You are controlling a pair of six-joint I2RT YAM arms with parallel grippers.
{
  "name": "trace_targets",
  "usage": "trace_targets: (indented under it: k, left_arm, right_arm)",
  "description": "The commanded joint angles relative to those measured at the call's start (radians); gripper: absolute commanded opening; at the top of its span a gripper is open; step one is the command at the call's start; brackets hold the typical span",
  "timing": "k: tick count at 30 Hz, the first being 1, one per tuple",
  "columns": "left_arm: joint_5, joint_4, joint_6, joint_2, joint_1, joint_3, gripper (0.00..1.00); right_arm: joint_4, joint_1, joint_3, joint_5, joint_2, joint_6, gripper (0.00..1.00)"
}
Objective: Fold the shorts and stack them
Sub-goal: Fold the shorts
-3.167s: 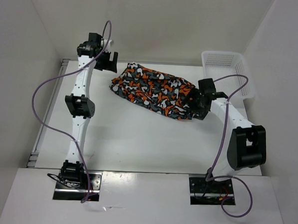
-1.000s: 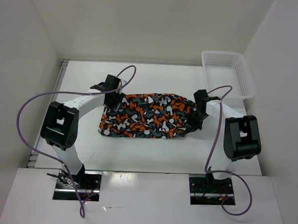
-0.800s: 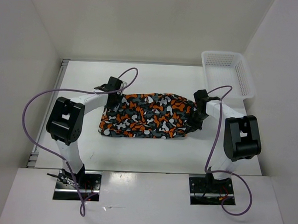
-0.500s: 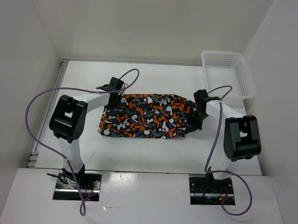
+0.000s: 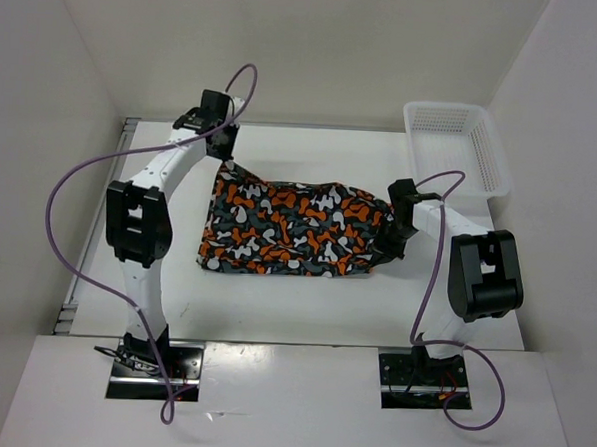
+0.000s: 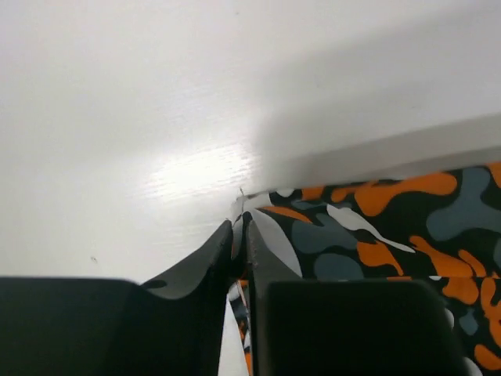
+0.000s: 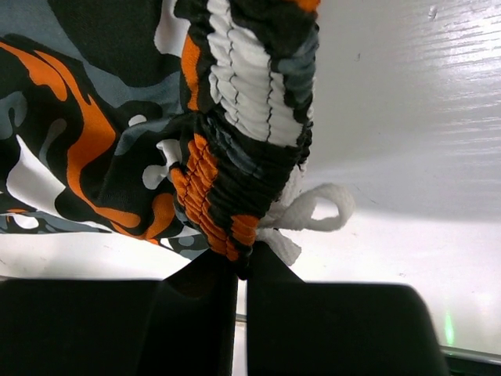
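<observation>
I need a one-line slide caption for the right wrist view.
The right gripper pinches the shorts by the gathered waistband, white drawstring looped beside it.

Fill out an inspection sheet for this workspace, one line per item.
Surface: white table, plain.
Job's things: shorts spread mid-table, far left corner pulled out to a point.
Clutter: white mesh basket at the far right corner.
Grippers: left gripper shut on that corner; right gripper shut on the waistband, beside a white drawstring.
Cables: one purple cable loops off each arm.
Surroundings: white walls on three sides.
</observation>
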Motion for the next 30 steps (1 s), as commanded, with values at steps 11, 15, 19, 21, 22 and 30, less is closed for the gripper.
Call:
trace_targets:
  k: [11, 15, 19, 21, 22, 30]
  left_arm:
    - [0.181, -0.228, 0.003, 0.386, 0.103, 0.55, 0.52]
    - [0.218, -0.228, 0.003, 0.29, 0.128, 0.511, 0.6]
    - [0.288, -0.209, 0.003, 0.094, 0.109, 0.342, 0.61]
    - [0.288, -0.209, 0.003, -0.009, 0.059, 0.16, 0.59]
    - [0.256, -0.209, 0.003, -0.045, 0.033, 0.092, 0.58]
    - [0.385, -0.398, 0.003, 0.014, -0.151, -0.04, 0.55]
  right_arm:
    - [0.024, -0.002, 0.046, 0.024, -0.093, -0.016, 0.64]
    - [0.001, -0.002, 0.037, 0.033, -0.167, 0.071, 0.79]
    - [0.027, -0.002, -0.009, 0.024, -0.247, 0.165, 0.8]
    - [0.027, -0.002, -0.022, 0.039, -0.256, 0.186, 0.8]
    - [0.027, -0.002, -0.022, 0.057, -0.256, 0.186, 0.8]
    - [0.026, -0.002, -0.066, 0.045, -0.267, 0.186, 0.79]
